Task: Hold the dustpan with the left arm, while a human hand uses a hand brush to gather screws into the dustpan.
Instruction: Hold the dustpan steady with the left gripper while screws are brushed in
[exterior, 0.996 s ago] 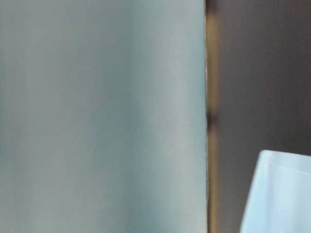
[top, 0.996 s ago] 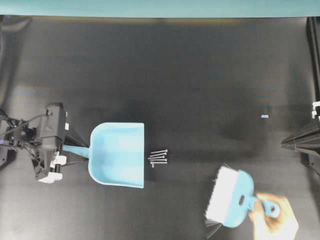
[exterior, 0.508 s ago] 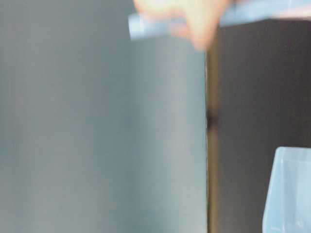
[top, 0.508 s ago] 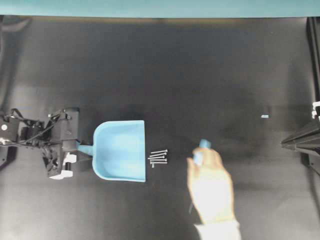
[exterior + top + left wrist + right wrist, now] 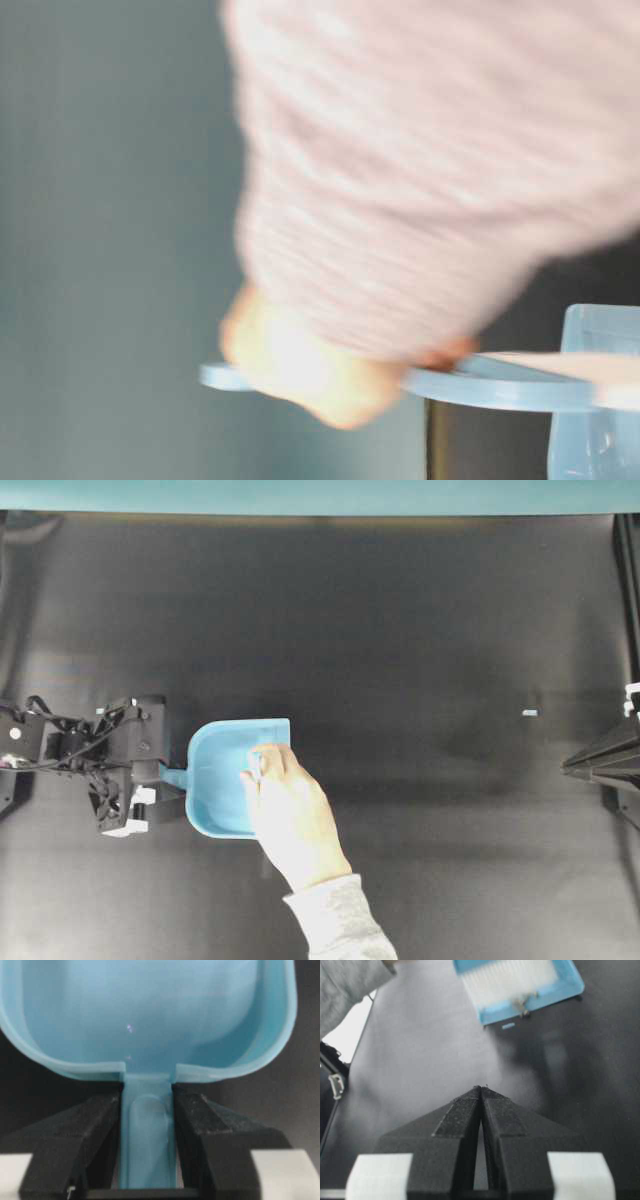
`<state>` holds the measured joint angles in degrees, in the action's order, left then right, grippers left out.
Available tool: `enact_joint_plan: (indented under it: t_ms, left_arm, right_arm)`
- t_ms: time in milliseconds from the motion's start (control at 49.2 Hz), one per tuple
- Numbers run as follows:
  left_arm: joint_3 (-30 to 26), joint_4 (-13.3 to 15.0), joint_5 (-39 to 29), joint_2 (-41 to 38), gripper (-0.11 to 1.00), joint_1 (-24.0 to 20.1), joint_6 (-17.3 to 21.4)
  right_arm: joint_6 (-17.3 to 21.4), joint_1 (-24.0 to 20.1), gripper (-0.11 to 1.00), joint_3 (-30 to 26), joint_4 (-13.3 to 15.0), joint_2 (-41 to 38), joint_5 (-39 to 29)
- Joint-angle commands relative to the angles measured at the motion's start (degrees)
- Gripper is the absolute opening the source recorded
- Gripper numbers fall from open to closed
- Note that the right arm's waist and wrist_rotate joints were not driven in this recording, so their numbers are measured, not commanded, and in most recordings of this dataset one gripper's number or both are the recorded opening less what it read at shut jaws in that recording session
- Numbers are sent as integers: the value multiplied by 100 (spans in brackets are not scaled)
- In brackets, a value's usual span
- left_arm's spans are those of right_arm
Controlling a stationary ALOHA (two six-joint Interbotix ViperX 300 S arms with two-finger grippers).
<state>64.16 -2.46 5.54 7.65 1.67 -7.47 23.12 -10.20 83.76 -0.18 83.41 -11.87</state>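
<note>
The light blue dustpan [image 5: 215, 780] lies on the dark mat, mouth to the right. My left gripper [image 5: 147, 1105] is shut on its thin handle [image 5: 148, 1130], one black finger on each side. A human hand [image 5: 290, 815] with a grey sleeve [image 5: 335, 920] covers the pan's right half. In the overhead view the hand brush is hidden under it. The right wrist view shows white bristles [image 5: 507, 980] inside the pan's rim [image 5: 570, 987], with small grey screws [image 5: 522, 1004] at the mouth. My right gripper [image 5: 481, 1089] is shut on nothing, far off at the right.
A tiny light blue fleck [image 5: 530, 713] lies on the mat toward the right. The right arm [image 5: 600, 760] sits at the right edge. A teal wall strip [image 5: 320, 495] borders the far side. The table-level view is mostly filled by the blurred sleeve [image 5: 430, 170].
The hand has swept left with the brush, from the lower right to over the pan's mouth. The screws no longer lie on the mat before the pan. My left gripper keeps its hold.
</note>
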Motion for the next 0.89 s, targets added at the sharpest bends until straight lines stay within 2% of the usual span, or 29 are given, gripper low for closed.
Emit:
enact_joint_plan:
  t_ms: [0,244,549,874]
  left_arm:
    - [-26,-9,167,-18,31,-9,9]
    - [325,-18,1116,-62,31,-62,18]
    - [369,-18,1529,-404,31,-97,26]
    - [765,-18,3094,-501,31,-105,255]
  right_arm:
    - [0,0,0,-26,0,-18,35]
    - [0,0,0,-26,0,-18,35]
    - [9,0,0,-26,-9,-9,35]
    - [0,0,0,-26,0,-9,26]
